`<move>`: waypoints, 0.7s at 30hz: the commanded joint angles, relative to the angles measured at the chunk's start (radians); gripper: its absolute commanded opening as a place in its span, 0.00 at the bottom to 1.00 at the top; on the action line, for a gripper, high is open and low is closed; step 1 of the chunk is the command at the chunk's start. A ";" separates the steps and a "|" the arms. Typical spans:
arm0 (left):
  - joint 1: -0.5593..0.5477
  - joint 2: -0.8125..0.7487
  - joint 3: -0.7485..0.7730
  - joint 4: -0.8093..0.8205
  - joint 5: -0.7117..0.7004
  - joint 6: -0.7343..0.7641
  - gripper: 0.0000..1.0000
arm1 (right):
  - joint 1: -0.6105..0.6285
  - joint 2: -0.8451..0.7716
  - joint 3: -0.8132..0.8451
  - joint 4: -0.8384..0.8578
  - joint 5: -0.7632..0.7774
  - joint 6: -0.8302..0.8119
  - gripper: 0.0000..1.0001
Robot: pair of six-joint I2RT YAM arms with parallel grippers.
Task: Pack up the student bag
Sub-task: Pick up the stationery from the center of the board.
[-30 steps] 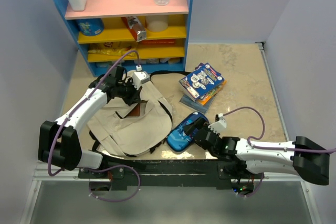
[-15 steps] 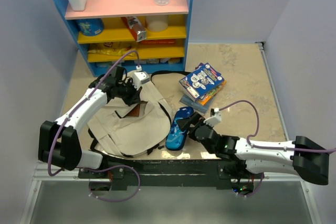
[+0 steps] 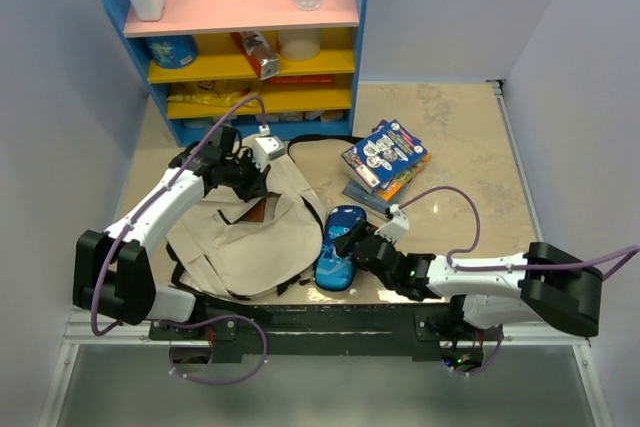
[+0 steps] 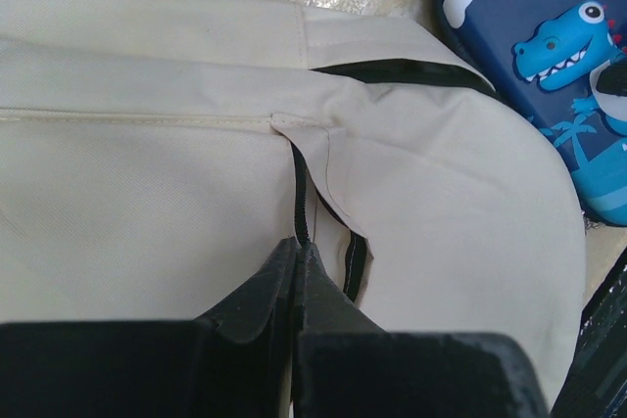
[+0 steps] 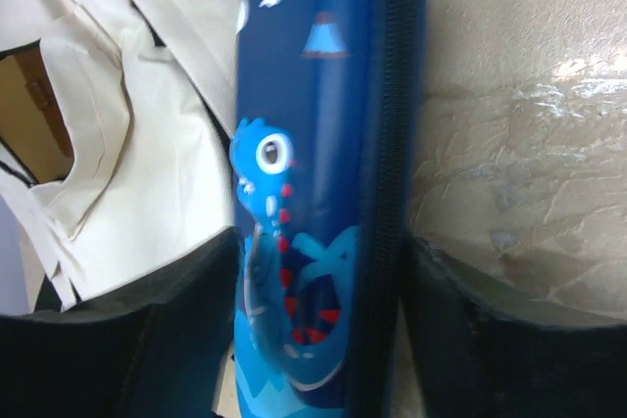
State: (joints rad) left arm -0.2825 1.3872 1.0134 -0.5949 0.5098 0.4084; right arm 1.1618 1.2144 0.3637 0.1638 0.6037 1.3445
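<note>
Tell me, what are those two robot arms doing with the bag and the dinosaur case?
They are packing the student bag lying on the table. The left gripper is pinched shut on the bag's black zipper line. The right gripper has a finger on each side of the blue dinosaur pencil case beside the bag; whether it grips yet is unclear. The case is not in the bag.

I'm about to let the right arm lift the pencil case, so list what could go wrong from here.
1. The right gripper straddles the pencil case near the middle. Lifted like that, the long case could swing or slip out.
2. The student bag shows only a small gap, with the left gripper pinched shut at its zipper. The case may snag on the rim, or the pinch may slip and the flap drop shut.
</note>
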 commanded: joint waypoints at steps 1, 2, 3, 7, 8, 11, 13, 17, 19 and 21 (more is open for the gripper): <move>-0.007 -0.020 0.050 0.026 0.049 0.001 0.00 | -0.001 0.028 0.073 0.042 -0.012 -0.021 0.57; -0.006 -0.020 0.051 0.023 0.047 0.001 0.00 | 0.001 0.025 0.078 0.025 -0.010 -0.025 0.44; -0.006 -0.020 0.053 0.021 0.044 0.001 0.00 | -0.001 0.001 0.083 0.011 -0.005 -0.027 0.37; -0.006 -0.019 0.053 0.023 0.032 0.006 0.00 | 0.001 -0.136 0.103 -0.056 0.022 -0.074 0.04; -0.006 -0.014 0.054 0.027 0.029 0.004 0.00 | 0.001 -0.162 0.107 -0.058 0.018 -0.112 0.00; -0.006 -0.002 0.057 0.040 0.029 -0.008 0.00 | 0.001 -0.220 0.122 -0.012 -0.036 -0.206 0.00; -0.007 0.007 0.062 0.047 0.026 -0.025 0.00 | 0.001 -0.185 0.150 -0.003 -0.102 -0.229 0.00; -0.006 0.021 0.073 0.052 0.013 -0.039 0.00 | 0.002 -0.095 0.195 0.120 -0.231 -0.295 0.00; -0.006 0.019 0.074 0.053 0.006 -0.042 0.00 | 0.003 -0.025 0.224 0.178 -0.289 -0.306 0.00; -0.006 0.018 0.074 0.053 0.004 -0.045 0.00 | 0.003 0.031 0.274 0.192 -0.318 -0.327 0.00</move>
State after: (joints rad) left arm -0.2825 1.4117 1.0344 -0.5926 0.4923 0.3969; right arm 1.1580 1.1660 0.5377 0.2058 0.4236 1.0908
